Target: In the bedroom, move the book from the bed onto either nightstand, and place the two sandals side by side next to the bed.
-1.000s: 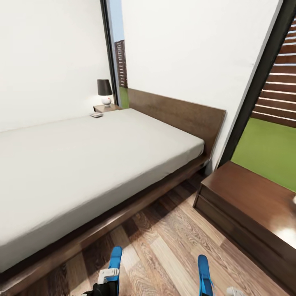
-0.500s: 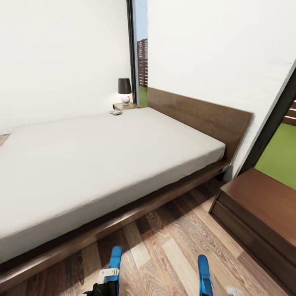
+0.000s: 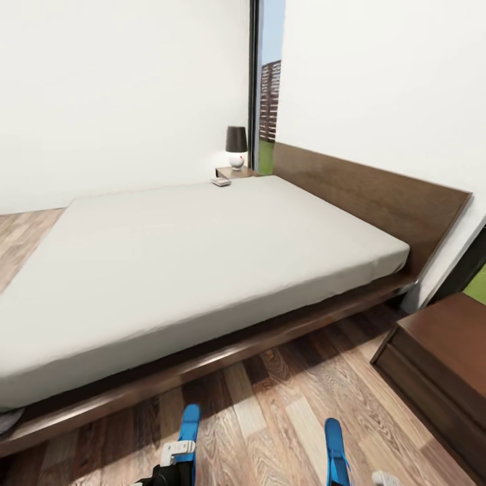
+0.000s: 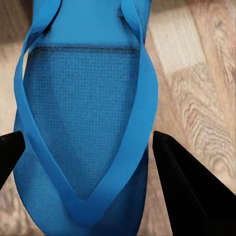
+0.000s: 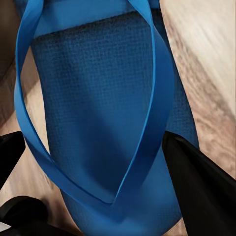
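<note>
Head view, left to right: your left gripper sits low at the frame's bottom edge with 1 blue sandal running forward from it toward the bed; the other sandal runs forward above your right gripper. Both sandals lie roughly parallel, long axes pointing at the bed frame, well apart from each other over the wood floor.

Left wrist view: the sandal lies between the 2 dark fingers, which stand right at its edges; you can't tell whether they actually grip it. Right wrist view: same layout, sandal between spread dark fingers, grip also unclear.

The book lies at the far corner of the mattress, just beside the nightstand with its lamp. It's far across the bed from both arms, nearer your left side by angle.

Judgement: sandals are already bed-side and aligned; you'd need to close the sideways gap between them before setting down.
</note>
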Tool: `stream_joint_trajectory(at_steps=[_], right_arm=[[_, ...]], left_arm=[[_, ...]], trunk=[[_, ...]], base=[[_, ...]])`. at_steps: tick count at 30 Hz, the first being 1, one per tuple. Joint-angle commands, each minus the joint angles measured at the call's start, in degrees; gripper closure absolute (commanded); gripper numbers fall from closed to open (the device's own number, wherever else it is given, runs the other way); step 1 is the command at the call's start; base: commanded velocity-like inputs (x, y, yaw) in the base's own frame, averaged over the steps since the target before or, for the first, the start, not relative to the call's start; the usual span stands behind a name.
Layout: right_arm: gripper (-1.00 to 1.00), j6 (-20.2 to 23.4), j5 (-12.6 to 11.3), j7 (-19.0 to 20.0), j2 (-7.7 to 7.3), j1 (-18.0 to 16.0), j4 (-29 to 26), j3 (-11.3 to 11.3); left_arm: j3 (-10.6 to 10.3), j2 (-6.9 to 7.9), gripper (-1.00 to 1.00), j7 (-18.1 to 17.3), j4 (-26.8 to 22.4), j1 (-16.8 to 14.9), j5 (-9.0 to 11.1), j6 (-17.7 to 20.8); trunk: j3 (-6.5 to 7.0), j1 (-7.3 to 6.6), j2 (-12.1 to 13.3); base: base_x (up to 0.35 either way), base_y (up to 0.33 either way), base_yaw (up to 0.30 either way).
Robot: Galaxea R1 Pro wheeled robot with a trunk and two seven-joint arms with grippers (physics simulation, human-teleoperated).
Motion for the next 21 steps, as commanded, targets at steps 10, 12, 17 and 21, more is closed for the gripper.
stream_joint_trajectory(at_steps=[10, 12, 17, 21], right_arm=[[1.00, -0.03, 0.36, 0.22, -0.02, -0.01, 0.00, -0.38], [1.00, -0.03, 0.36, 0.22, -0.02, -0.01, 0.00, -0.38], [1.00, -0.03, 0.36, 0.20, -0.02, -0.01, -0.02, -0.38], [1.00, -0.03, 0.36, 0.22, 0.00, -0.01, 0.00, -0.38]], left_arm=[[-0.47, 0.02, 1.00, -0.01, 0.08, -0.06, 0.58, -0.25], [-0.47, 0.02, 1.00, -0.01, 0.09, -0.06, 0.58, -0.26], [-0.47, 0.02, 1.00, -0.01, 0.11, -0.08, 0.59, -0.23], [-0.47, 0.02, 1.00, -0.01, 0.11, -0.08, 0.59, -0.27]], trunk=[[-0.25, -0.01, -0.02], [-0.29, -0.01, -0.02], [-0.39, -0.01, -0.02], [-0.47, -0.01, -0.02]], base=[[0.000, 0.000, 0.280], [0.000, 0.000, 0.280], [-0.016, 0.000, 0.280], [-0.090, 0.000, 0.280]])
